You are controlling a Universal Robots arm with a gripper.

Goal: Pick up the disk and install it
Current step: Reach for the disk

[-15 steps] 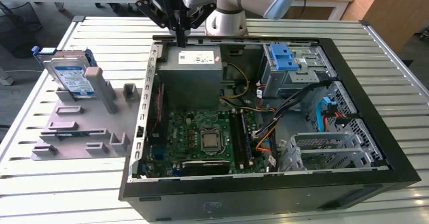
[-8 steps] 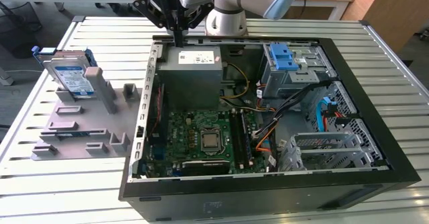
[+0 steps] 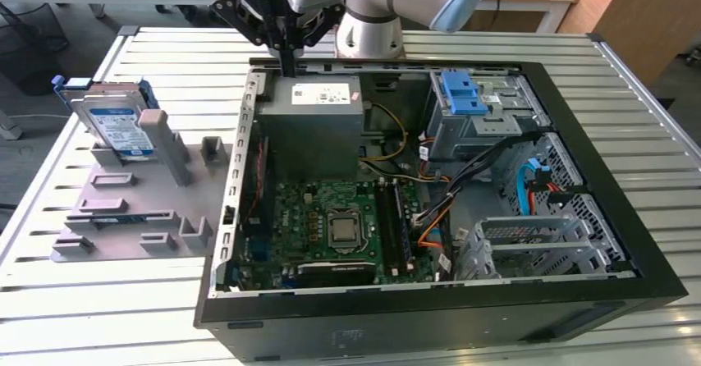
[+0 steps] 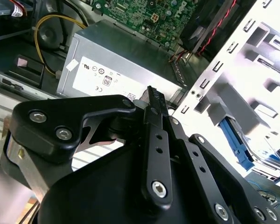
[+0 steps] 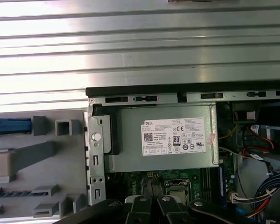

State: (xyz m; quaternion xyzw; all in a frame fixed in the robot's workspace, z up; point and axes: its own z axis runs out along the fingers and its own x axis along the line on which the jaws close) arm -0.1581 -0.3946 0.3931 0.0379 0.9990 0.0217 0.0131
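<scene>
Now, start at the exterior view's left: your disk [image 3: 118, 126] stands on edge in the gray holder [image 3: 131, 210] on the slatted table [image 3: 66, 300], with its labelled face toward that camera and its blue frame showing along the edges. Its long side seems to run upward rather than lie flat, so you would be meeting a thin top edge, not a broad face.

Move right and you find the gripper [image 3: 287, 64] hanging over the back rim of the open computer case [image 3: 438, 300], just above the power supply [image 3: 312, 128]. In both wrist views the jaws look pressed together with nothing between them [image 4: 154, 100].

So the relation that matters is this: the disk is well apart from the jaws, off toward the exterior view's left and outside the case wall, and lower than the fingertips. In the first wrist view the holder's side carries a blue strip that is probably the disk's frame, though you cannot be sure.

Further right, the drive cage [image 3: 482, 116] with its blue latch sits inside the case.
</scene>
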